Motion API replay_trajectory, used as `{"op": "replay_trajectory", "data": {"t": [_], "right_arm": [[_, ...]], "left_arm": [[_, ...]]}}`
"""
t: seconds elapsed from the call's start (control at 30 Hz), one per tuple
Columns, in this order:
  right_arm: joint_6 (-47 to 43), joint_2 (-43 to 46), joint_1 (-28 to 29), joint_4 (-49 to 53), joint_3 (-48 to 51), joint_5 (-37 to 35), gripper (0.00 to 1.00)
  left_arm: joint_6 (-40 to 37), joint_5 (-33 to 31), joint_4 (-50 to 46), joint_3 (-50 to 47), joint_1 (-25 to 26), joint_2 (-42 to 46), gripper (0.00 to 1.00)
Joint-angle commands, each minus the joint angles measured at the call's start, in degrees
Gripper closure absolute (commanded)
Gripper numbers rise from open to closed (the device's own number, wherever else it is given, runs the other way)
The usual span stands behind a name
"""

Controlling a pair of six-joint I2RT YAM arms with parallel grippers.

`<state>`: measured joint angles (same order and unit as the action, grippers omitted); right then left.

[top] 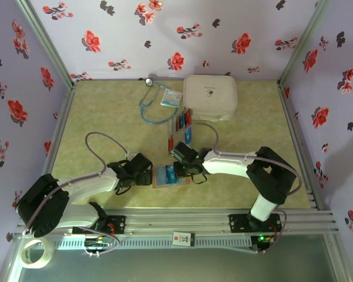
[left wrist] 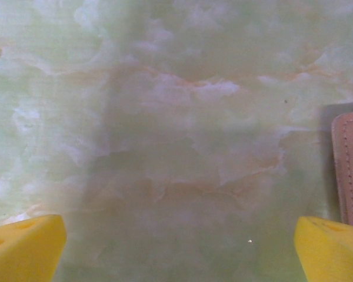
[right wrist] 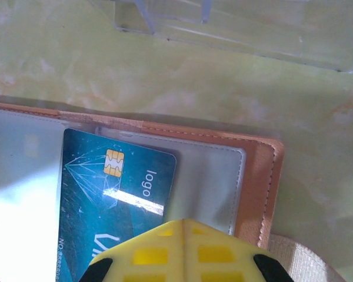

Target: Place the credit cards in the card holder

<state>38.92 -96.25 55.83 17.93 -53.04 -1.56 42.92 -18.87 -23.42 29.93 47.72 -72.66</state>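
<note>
**Robot test cell in a laboratory setting, top view.** A pale green, marble-patterned counter (top: 106,117) is boxed in on three sides by panels (top: 223,23) papered in lilac with red and black flowers. The panels are framed by bare aluminium posts (top: 45,40). At 6 o'clock an aluminium rail (top: 182,220) carries the bases of a left arm (top: 88,187) and a right arm (top: 229,164), both white and black with exposed cabling. A tape roll (top: 26,258) lies at 7 o'clock, outside the enclosure. Staged props, a stethoscope (top: 142,107) and a white case (top: 209,97), sit toward 12 o'clock.
</note>
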Motion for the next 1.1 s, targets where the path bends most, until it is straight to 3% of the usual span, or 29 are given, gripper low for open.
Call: {"op": "replay_trajectory", "data": {"t": [0.0, 1.07], "right_arm": [[-0.9, -1.2, 0.4, 0.9, -1.4, -0.6, 1.00], [0.1, -5.1, 2.9, -0.6, -5.8, 2.1, 1.00]], "left_arm": [[-1.2, -0.1, -0.8, 1.1, -0.4, -1.0, 0.00], [-1.5, 2.4, 3.1, 1.3, -0.1, -5.4, 0.00]]}}
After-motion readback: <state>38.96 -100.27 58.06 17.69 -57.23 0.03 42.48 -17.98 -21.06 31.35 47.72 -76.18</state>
